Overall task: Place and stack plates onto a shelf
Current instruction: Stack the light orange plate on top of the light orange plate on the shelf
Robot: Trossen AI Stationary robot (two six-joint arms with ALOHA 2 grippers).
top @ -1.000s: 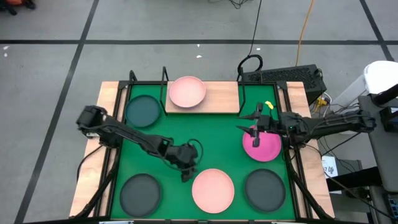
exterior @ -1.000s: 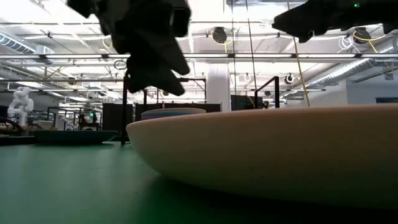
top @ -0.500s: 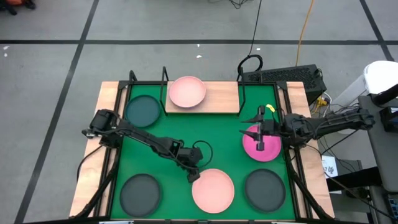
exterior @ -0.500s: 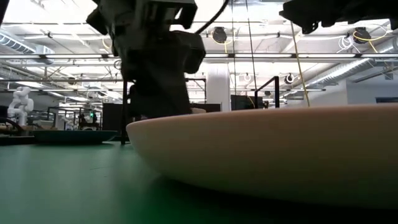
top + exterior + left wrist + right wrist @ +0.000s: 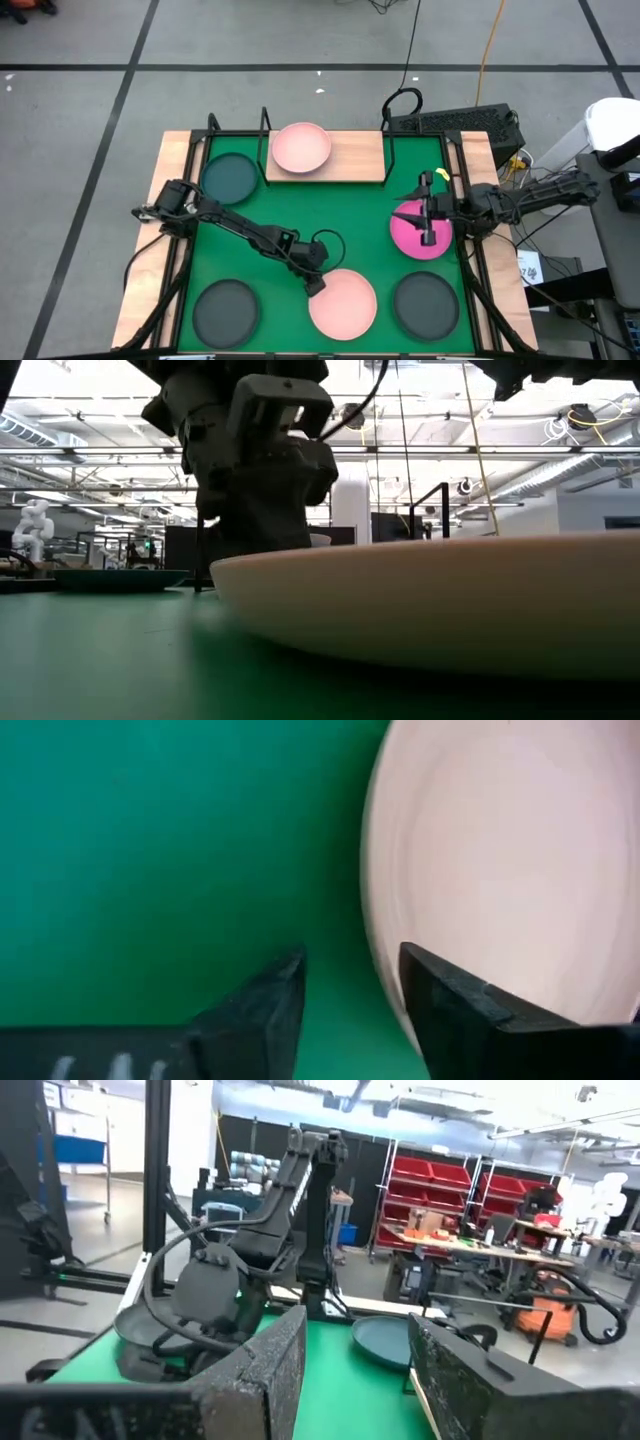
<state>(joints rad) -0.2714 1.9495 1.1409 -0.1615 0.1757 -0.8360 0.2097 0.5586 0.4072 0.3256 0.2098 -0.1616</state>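
Note:
A light pink plate (image 5: 342, 305) lies on the green mat near the table's near edge; it also shows in the low view (image 5: 430, 600) and the left wrist view (image 5: 500, 870). My left gripper (image 5: 316, 284) is open and low at this plate's left rim (image 5: 375, 940), one finger over the plate's inside and one over the mat. A magenta plate (image 5: 410, 238) lies at the right. My right gripper (image 5: 424, 212) is open and empty above it, pointing toward the table's left. Another light pink plate (image 5: 302, 147) rests on the wooden shelf (image 5: 355, 158) at the far edge. My left gripper stands with its open fingers (image 5: 455, 1015) on either side of the light pink plate's left rim, slanting down from the table's left. I cannot tell whether either finger touches the plate. The plate lies flat on the mat.
Dark plates lie at the far left (image 5: 230, 177), the near left (image 5: 226, 310) and the near right (image 5: 425, 303) of the green mat (image 5: 340, 225). Black metal rods (image 5: 390, 160) stand beside the shelf. The right half of the shelf board is bare.
My left gripper has gone down to the near light pink plate's left rim. My right gripper has risen and drawn a little toward the table's right edge, still open above the magenta plate. No plate has moved.

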